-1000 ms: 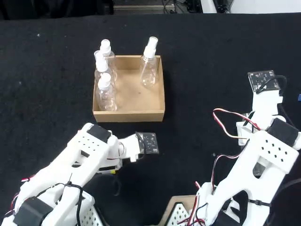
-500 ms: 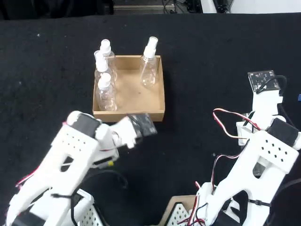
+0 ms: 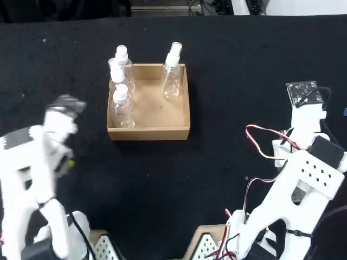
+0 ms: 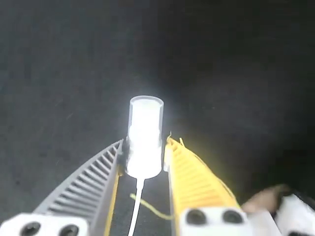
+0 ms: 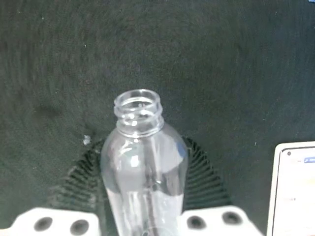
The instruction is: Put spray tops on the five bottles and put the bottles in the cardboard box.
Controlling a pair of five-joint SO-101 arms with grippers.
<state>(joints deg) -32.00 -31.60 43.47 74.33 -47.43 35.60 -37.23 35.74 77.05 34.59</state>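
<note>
arms (image 3: 303, 179) white | cables (image 3: 259, 127) red-white | left end effector (image 4: 145, 145) yellow, grey

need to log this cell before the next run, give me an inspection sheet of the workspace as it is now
surface: black cloth, flat, no spills seen
job's things: box holds four topped bottles, all upright; the open bottle has no top; the spray top is off it, with its tube hanging
clutter: white flat item lying beside the open bottle
grippers: left gripper shut on the spray top; right gripper shut on the open bottle
cables: red, white and yellow wires loop loose along an arm
surroundings: dark gear behind the cloth's far edge
</note>
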